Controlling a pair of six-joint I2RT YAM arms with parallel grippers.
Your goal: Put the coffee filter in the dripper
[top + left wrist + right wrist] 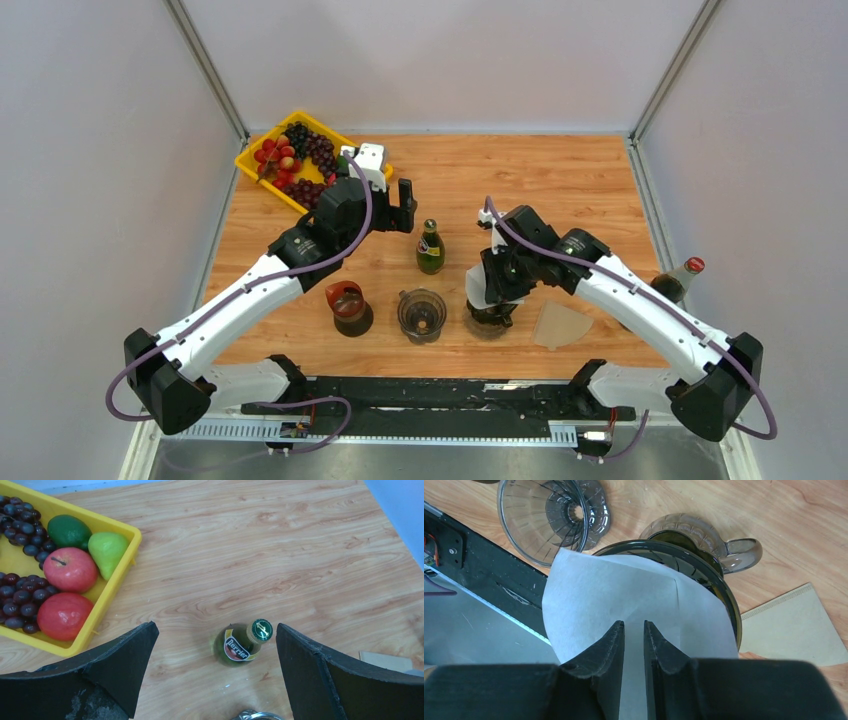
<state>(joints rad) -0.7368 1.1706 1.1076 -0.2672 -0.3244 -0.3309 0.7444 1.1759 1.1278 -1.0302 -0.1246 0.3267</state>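
My right gripper is shut on a white paper coffee filter and holds it over the near side of a dark dripper that sits on a smoky glass server. The filter overhangs the dripper's left rim. In the top view the right gripper is directly above this dripper, with the filter on its left. My left gripper is open and empty. It hovers to the left of a green Perrier bottle.
A clear glass dripper stands left of the dark one, and a red-brown cup further left. A brown paper filter lies flat to the right. A yellow fruit tray is at the back left. A red-capped bottle stands at the right edge.
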